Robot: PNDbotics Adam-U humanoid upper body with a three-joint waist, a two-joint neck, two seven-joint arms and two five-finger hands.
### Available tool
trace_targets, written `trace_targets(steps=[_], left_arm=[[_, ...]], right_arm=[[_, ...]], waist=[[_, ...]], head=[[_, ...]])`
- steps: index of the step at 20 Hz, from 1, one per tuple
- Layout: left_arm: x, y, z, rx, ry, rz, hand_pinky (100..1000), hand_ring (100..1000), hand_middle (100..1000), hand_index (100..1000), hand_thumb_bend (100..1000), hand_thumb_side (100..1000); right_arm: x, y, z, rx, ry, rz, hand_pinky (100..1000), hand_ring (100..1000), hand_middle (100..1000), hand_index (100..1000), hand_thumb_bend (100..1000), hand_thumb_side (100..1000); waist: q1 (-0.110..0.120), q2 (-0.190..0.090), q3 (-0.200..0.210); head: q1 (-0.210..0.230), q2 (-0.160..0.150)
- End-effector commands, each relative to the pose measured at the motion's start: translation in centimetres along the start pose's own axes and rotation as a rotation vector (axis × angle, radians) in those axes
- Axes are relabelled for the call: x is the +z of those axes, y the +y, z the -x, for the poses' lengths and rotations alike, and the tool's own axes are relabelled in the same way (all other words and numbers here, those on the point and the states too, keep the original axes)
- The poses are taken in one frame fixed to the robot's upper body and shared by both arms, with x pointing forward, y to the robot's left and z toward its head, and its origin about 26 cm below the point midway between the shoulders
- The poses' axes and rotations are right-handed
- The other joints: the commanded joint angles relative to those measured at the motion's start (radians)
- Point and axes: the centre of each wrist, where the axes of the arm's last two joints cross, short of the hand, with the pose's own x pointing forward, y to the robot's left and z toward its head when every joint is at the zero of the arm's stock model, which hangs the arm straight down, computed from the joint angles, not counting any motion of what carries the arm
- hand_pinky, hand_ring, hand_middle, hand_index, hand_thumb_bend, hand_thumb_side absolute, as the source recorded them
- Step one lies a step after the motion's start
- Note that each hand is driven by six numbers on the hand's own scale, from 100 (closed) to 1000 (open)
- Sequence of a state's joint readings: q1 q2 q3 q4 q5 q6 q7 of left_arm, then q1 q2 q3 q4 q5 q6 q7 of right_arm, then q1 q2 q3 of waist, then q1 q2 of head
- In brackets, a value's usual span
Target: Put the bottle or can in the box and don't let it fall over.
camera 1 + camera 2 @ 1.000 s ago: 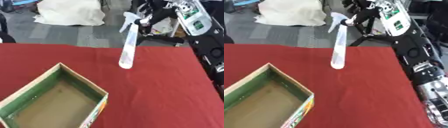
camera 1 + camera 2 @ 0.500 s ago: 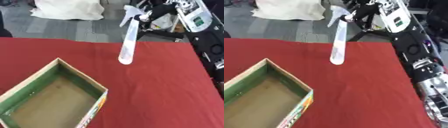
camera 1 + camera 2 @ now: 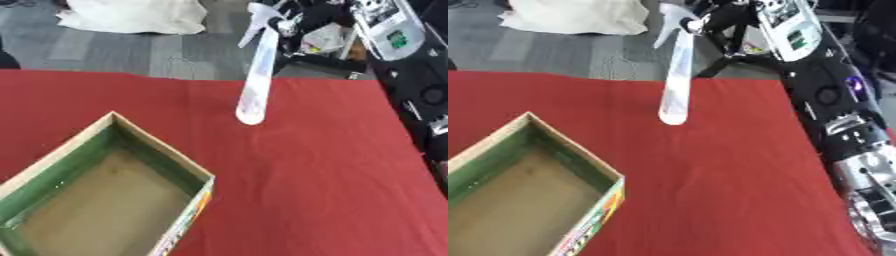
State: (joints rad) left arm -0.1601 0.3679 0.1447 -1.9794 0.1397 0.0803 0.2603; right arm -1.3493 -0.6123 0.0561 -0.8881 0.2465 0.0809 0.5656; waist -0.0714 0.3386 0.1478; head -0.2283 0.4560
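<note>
- The right robot hand (image 3: 721, 17), black, grips one pale spray bottle (image 3: 675, 85) by its nozzle end.
- The bottle stands on the red bench (image 3: 737, 175), well apart from the one open cardboard box (image 3: 96, 200) at lower left.

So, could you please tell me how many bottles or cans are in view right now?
1: a slim white spray bottle, held by its top in the right hand as it stands on the red table's far side, beyond the open box. The box's visible interior shows none.
</note>
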Motion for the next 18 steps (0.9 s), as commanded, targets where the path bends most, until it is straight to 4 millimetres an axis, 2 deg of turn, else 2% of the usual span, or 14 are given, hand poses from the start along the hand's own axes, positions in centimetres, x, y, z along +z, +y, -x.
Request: trace_targets(steps=[1,9,14,18], left_arm=[[-0.28,0.19,-0.82,-0.011,-0.03,0.001,697,750,748,736,100,743],[-0.25,0.17,-0.79,-0.012,-0.027,0.0,698,750,748,736,100,745],[-0.28,0.13,-0.81,-0.013,-0.027,0.002,699,750,748,736,100,746],[-0.25,0.12,-0.78,-0.013,-0.025,0.002,700,750,748,736,100,748]], right_arm=[[0.61,-1.73,-1.07,0.004,-0.018,0.037,822,813,812,841,171,100],[0.62,-1.66,-1.04,-0.008,-0.013,0.042,813,814,807,837,181,100],[0.78,-1.72,-1.0,-0.012,-0.013,0.038,799,776,778,824,217,100],[0.82,-1.7,-0.98,-0.015,-0.009,0.041,801,744,763,812,206,100]], waist=[[0.003,-0.016,0.0],[0.0,-0.01,0.004],[-0.002,-0.008,0.004],[-0.003,-0.006,0.006]], head=[[-0.004,-0.003],[-0.004,-0.013],[-0.005,-0.016],[-0.005,-0.02]])
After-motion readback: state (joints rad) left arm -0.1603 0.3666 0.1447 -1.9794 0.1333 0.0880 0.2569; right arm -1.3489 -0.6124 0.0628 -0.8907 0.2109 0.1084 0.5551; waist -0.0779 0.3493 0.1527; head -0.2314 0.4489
